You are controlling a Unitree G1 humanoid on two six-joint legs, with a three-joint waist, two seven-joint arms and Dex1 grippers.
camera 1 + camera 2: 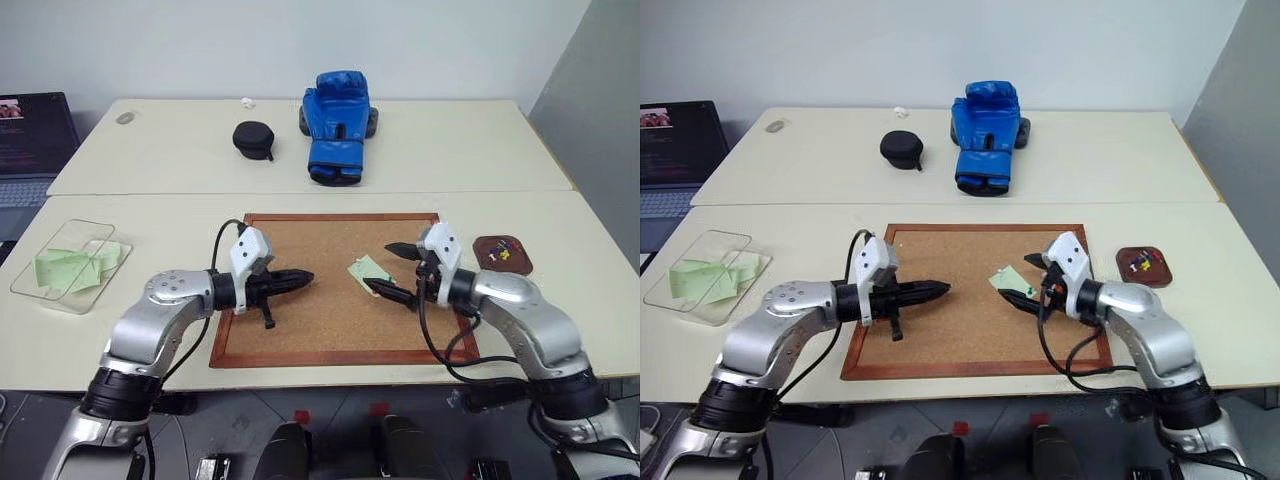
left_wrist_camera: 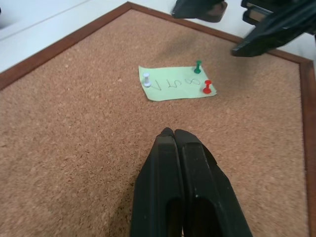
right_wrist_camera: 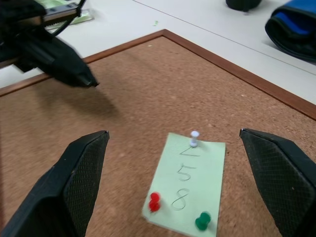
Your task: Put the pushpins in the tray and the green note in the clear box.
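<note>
The green note [image 3: 190,181] is straddled by the open right end effector [image 3: 187,182]; the left end effector [image 2: 174,134] is closed, empty.

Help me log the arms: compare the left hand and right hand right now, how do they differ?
The left hand has its black fingers shut together, empty; the right hand is spread wide open. The left hand points across bare cork board, short of the green note; the right hand straddles it. Both hover over the board, holding nothing.
</note>
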